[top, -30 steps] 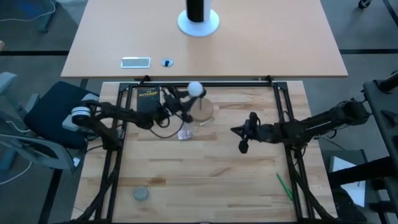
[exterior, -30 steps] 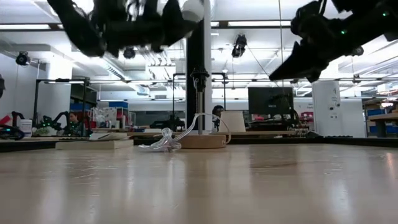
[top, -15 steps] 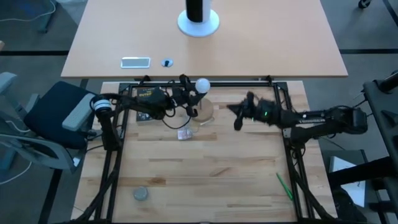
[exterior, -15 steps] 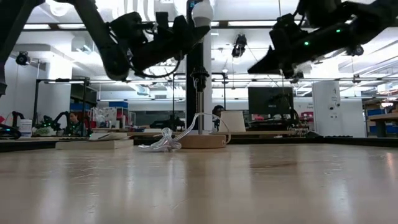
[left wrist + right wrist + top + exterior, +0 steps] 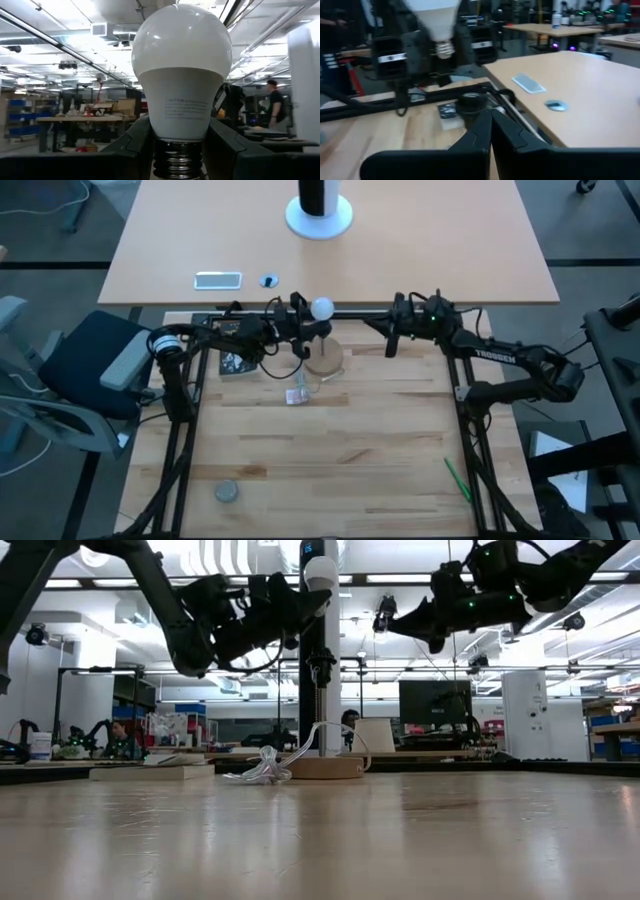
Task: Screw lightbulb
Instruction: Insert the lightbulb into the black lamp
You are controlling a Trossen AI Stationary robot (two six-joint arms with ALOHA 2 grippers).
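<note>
The white lightbulb (image 5: pixel 322 308) is in my left gripper (image 5: pixel 306 328), in the air above the black socket (image 5: pixel 320 665). The socket stands on a thin stem rising from a round wooden disc (image 5: pixel 323 360). The left wrist view shows the globe (image 5: pixel 181 65) up and the screw base (image 5: pixel 178 161) down. In the right wrist view the bulb's screw base (image 5: pixel 445 49) hangs above the socket (image 5: pixel 471 102). My right gripper (image 5: pixel 391 342) is shut and empty, in the air right of the socket near the far edge. It also shows in the low view (image 5: pixel 398 628). My left gripper pinches the bulb's lower neck (image 5: pixel 180 131), just above the screw base, between its two fingers (image 5: pixel 136 146). The fingers come from the table's left, slanting a little upward. The bulb stands upright, globe up, lifted clear above the socket.
A crumpled clear plastic wrapper (image 5: pixel 297 394) lies beside the wooden disc. A dark booklet (image 5: pixel 237 342) lies at the far left. A grey disc (image 5: pixel 227 492) and a green stick (image 5: pixel 457 478) lie near the front edge. Metal frame rails (image 5: pixel 180 440) run along both sides.
My left gripper has carried the bulb toward the table's far edge and a little right, keeping hold. My right gripper has swung from the middle right of the table toward the far edge and turned toward the socket.
</note>
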